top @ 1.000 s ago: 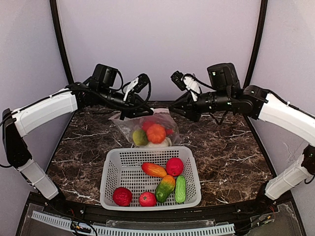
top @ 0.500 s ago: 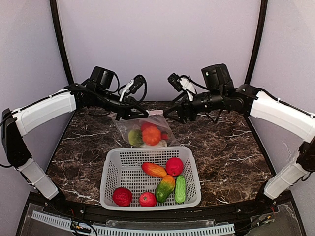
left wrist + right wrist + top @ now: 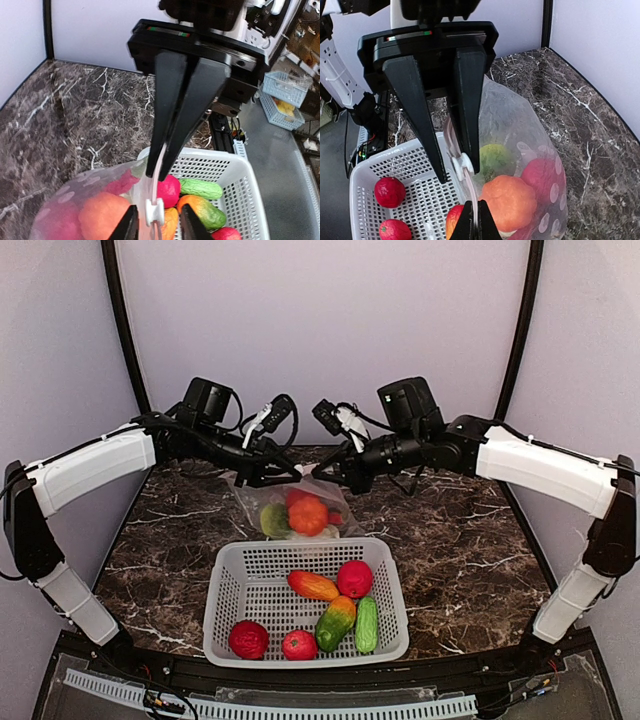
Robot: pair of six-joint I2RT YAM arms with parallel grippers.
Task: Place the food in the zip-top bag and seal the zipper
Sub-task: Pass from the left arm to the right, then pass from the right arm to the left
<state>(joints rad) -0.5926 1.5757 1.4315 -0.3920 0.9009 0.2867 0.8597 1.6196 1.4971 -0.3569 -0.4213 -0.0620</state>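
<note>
From above, the right claw (image 3: 322, 471) is sliding left along the top of the zip-top bag (image 3: 335, 505). A second ago it was well to the right. Now it is getting near the left claw (image 3: 280, 473), which is staying at the left end of the top edge. The bag is sitting on the tabletop (image 3: 460, 540), just behind the basket (image 3: 300, 544), with some food (image 3: 308, 515) inside it: an orange piece, a green one and a red one. Six more pieces are lying in the basket.

In the left wrist view, the left claw (image 3: 156, 227) is showing at the bottom. It is narrow, with a curled bit of the zipper (image 3: 152, 212) sitting between its fingers. It looks like it is open around that end. The right claw (image 3: 157, 170) is facing it, squeezed tight on the white strip.

In the right wrist view, the right claw (image 3: 474, 225) is pinching the zipper (image 3: 462, 162) with its fingers pressed together. The left claw (image 3: 460, 172) is just ahead of it, and the bag (image 3: 510, 115) is hanging to the right with the food (image 3: 507, 200) showing through.

The two claws are nearly meeting, so the zipper is probably almost shut. It looks like the food in the basket is getting left out.
</note>
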